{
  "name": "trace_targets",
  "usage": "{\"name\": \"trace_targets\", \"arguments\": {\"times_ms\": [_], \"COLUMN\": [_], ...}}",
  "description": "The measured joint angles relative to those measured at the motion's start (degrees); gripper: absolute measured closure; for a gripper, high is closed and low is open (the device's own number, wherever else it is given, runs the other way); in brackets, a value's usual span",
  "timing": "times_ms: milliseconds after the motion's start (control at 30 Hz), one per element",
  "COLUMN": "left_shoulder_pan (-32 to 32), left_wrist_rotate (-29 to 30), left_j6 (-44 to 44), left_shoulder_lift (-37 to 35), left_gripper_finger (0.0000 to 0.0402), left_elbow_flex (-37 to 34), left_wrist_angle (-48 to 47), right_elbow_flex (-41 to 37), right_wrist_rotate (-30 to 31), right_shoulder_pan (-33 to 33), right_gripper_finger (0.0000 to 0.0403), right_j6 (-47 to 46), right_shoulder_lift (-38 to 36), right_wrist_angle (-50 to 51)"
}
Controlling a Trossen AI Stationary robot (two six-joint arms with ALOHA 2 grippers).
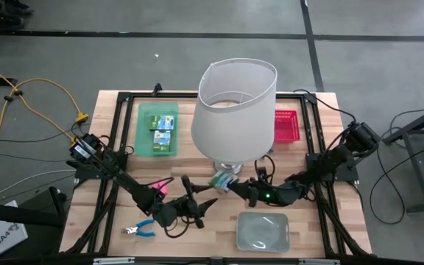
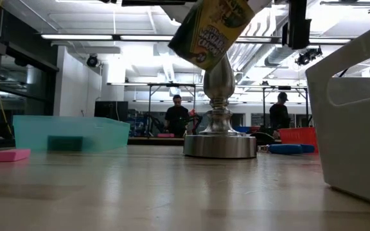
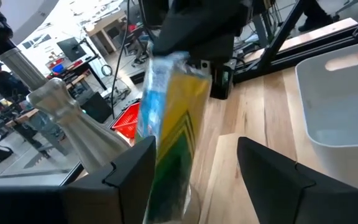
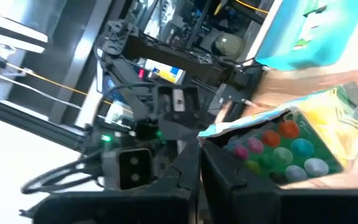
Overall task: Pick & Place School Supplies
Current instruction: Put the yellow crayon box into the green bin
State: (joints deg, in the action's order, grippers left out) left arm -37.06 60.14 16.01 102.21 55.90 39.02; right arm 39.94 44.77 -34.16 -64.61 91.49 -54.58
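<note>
right claw point(image 1: 230, 185) pinching green-yellow crayon pack point(image 1: 223, 179) aloft, left claw point(image 1: 206, 204) spread beside it

Green-yellow printed crayon pack point(image 3: 169, 130), white lampshade point(image 1: 235, 110)

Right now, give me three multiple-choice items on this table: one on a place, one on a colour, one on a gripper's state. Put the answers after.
1. Where is the crayon pack?
A. In the green tray
B. Held up off the table beside the lamp base
C. In the red tray

2. What colour is the tray that holds two small boxes?
A. Green
B. Red
C. Black

3. How is the left gripper?
A. Shut on scissors
B. Shut and empty
C. Open, its fingers either side of the pack

Answers: B, the right gripper grips it in the air; A, the high view shows green; C, its fingers stand apart.
</note>
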Motion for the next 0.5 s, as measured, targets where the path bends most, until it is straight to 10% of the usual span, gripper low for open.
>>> {"name": "trace_targets", "arguments": {"times_ms": [500], "left_shoulder_pan": [4.43], "left_wrist_rotate": [-5.40], "left_j6": [-3.52], "left_shoulder_lift": [0.00], "left_gripper_finger": [0.0167], "left_elbow_flex": [0.00], "left_wrist_angle": [-0.86], "right_elbow_flex": [0.00], "right_wrist_rotate": [-1.68], "right_shoulder_pan": [0.20], "right_gripper_finger": [0.0400], "right_j6": [1.72], "right_shoulder_lift": [-0.01], "right_wrist_angle": [-1.75]}}
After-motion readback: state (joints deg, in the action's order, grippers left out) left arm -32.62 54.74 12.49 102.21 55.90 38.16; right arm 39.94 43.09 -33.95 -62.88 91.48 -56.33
